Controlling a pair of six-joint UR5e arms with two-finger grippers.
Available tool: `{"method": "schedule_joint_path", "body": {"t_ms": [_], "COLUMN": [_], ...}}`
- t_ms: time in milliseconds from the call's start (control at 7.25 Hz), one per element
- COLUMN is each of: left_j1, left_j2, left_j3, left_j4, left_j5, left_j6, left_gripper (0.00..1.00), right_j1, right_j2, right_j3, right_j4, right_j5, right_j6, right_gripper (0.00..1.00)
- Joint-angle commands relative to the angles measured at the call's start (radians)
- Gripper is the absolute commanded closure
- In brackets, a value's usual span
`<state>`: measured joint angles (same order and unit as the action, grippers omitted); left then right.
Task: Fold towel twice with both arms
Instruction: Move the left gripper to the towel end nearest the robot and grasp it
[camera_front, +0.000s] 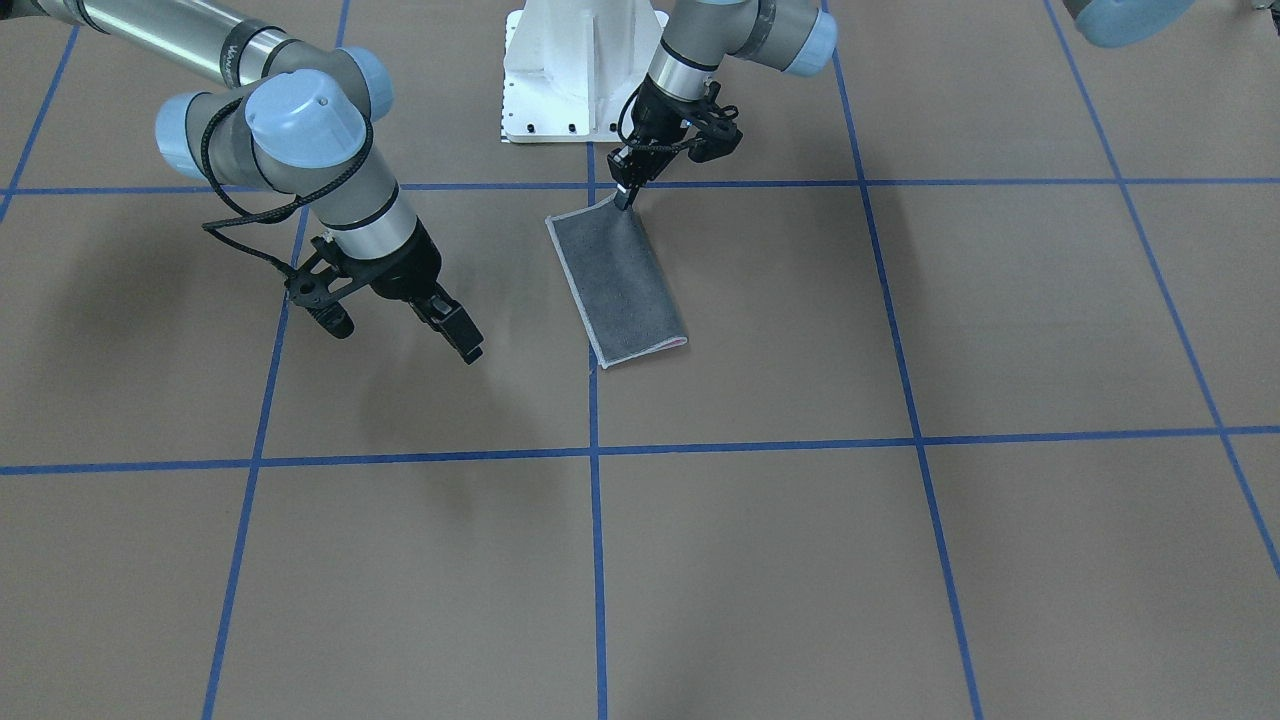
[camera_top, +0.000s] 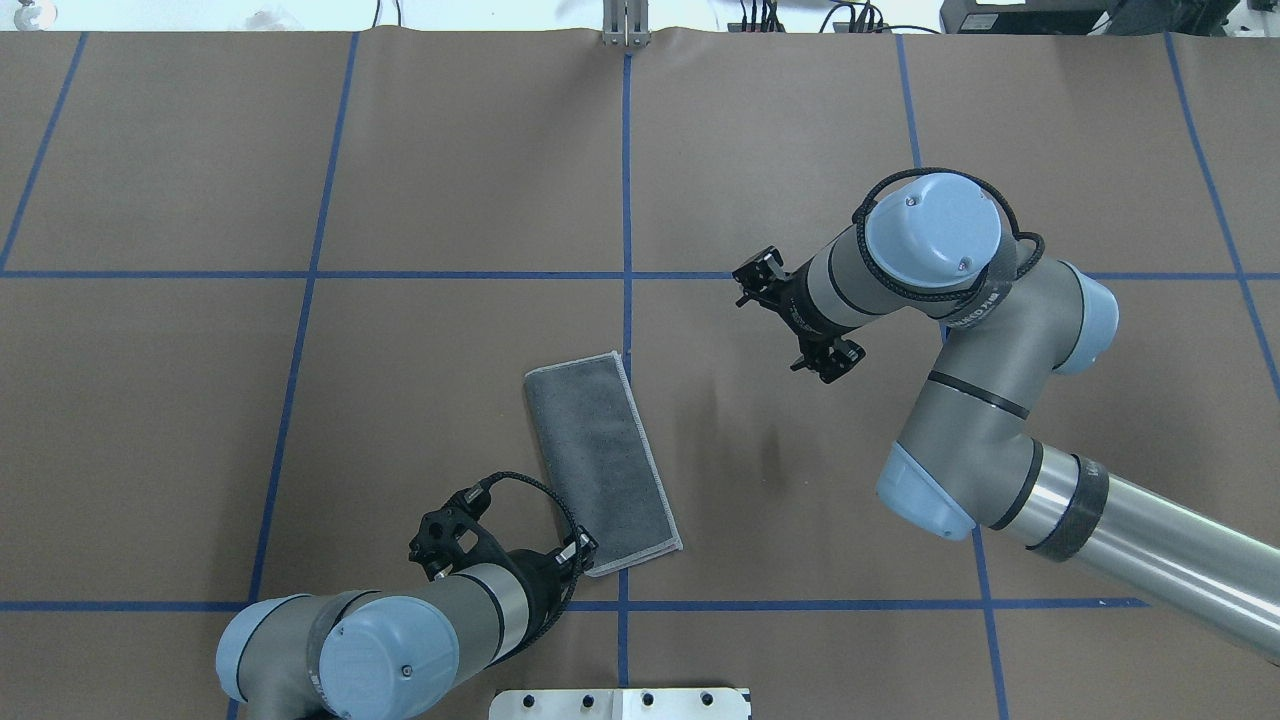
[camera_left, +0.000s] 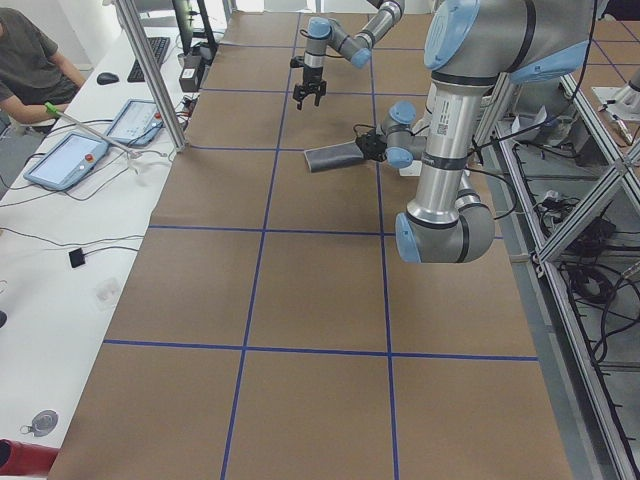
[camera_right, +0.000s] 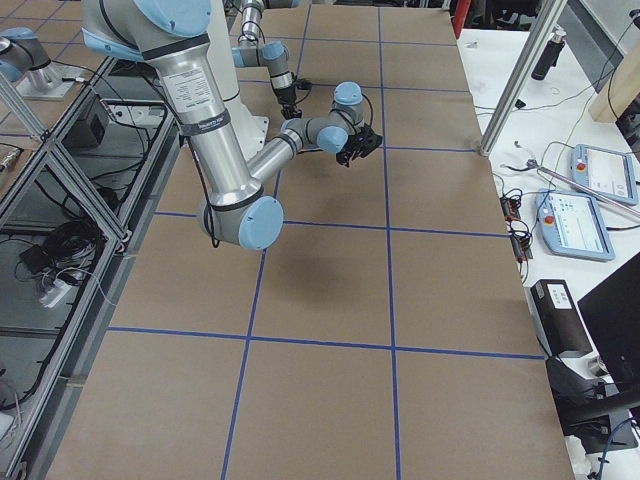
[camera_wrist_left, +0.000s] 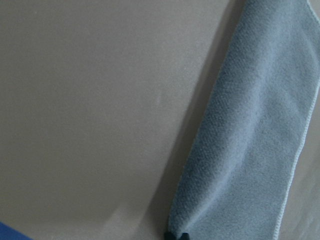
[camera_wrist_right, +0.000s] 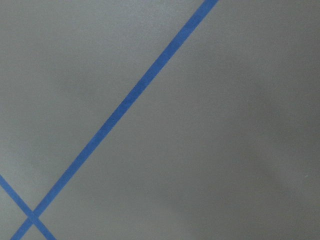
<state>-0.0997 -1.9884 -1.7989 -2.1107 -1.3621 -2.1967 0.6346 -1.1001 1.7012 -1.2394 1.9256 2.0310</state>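
The towel (camera_front: 620, 285), a once-folded grey strip, is waiting on its second fold. Both base-side corners ought to be lifting together and travelling level to the far end, hems meeting. It is lying on the table (camera_front: 800, 560) by the white pedestal (camera_front: 585, 80). The left gripper (camera_front: 627, 197) is clamping one corner, while the right gripper (camera_front: 468, 348) is hanging well apart, and its jaws are standing wide open.

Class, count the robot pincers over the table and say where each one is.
2. The left pincer sits at the corner of the towel nearest the base; the right pincer hangs beside the towel, apart from it.
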Motion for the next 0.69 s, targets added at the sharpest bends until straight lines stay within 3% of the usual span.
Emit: {"method": "schedule_joint_path", "body": {"t_ms": [0,414,552], "left_j1": [0.000,-0.002,0.000], "left_j2": [0.002,0.115,0.114], "left_j3": [-0.013,-0.112,-0.103], "left_j4": [0.000,0.000,0.000], "left_j5": [-0.002,-0.052,-0.054], "left_j6": [0.002,0.008,0.008], "left_gripper": [1.00,1.00,1.00], "right_j1": [0.004,0.008,0.010], "right_j2": [0.000,0.000,0.002], "right_j3": [0.000,0.000,0.000], "right_j4": [-0.002,-0.002,-0.002], "right_j5": [0.001,0.001,0.001], "right_j6": [0.000,0.000,0.000], "right_gripper": [0.00,0.00,0.00]}}
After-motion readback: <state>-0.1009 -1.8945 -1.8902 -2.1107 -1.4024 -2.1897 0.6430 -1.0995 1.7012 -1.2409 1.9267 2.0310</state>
